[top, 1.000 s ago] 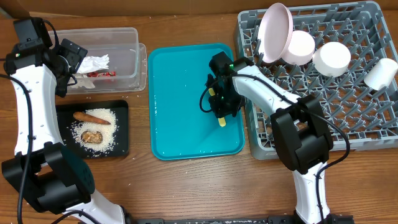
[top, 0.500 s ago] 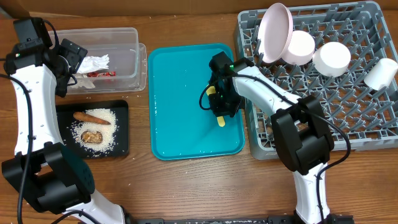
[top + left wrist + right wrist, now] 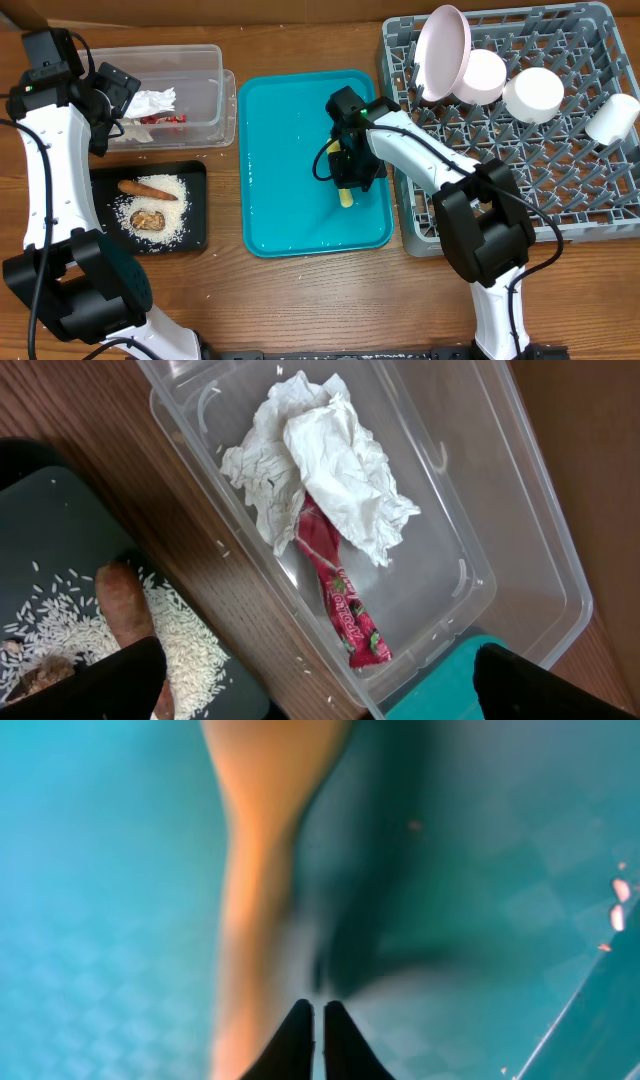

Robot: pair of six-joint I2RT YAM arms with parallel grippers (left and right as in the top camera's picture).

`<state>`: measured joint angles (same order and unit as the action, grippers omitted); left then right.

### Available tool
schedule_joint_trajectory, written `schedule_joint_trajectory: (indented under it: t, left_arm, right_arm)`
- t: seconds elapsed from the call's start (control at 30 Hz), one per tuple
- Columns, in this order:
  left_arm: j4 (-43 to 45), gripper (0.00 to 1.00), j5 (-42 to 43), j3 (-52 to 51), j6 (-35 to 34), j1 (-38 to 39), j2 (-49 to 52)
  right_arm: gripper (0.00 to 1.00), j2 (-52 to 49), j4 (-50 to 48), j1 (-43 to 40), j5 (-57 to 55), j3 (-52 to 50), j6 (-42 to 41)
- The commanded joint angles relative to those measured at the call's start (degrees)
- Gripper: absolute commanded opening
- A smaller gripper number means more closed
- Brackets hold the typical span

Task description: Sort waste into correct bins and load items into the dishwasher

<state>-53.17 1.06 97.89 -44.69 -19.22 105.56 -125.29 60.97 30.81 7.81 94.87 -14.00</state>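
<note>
Wooden table [image 3: 300,40] bears a teal tray [image 3: 280,200] where the spoon [image 3: 346,196] lies, probably light, stiff, slick plastic best pinched across its thin handle; the right gripper [image 3: 322,1038] has jaws nearly closed beside it, the left gripper [image 3: 320,680] gapes wide over the tub [image 3: 520,540].

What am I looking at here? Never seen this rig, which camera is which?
This is a two-armed robot at a table. The wide picture looks down from above; the other two come from a camera on each wrist. The left gripper hangs open over a clear tub holding a napkin and a red wrapper. A black tray has a carrot, rice and a brown lump. The right gripper sits low on the teal tray, fingers closed beside a yellow spoon; whether it grips the spoon is unclear. The grey rack holds a pink dish and white dishes.
</note>
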Motion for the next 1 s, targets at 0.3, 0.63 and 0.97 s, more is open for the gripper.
schedule_joint_trajectory:
  t: [0.3,0.63,0.97]
  left_arm:
    - [0.04,1.0,-0.15,0.52,-0.5,0.2,0.09]
    - [0.04,1.0,-0.15,0.52,-0.5,0.2,0.09]
    - [0.04,1.0,-0.15,0.52,-0.5,0.2,0.09]
  right_arm:
    - [0.16,-2.05,1.22,0.31,-0.13,-1.18,-1.86]
    - [0.34,-2.01,5.46,-0.79,5.9,7.82,-14.49]
    - [0.33,-2.03,3.67,-0.31,2.75,7.69,-34.91]
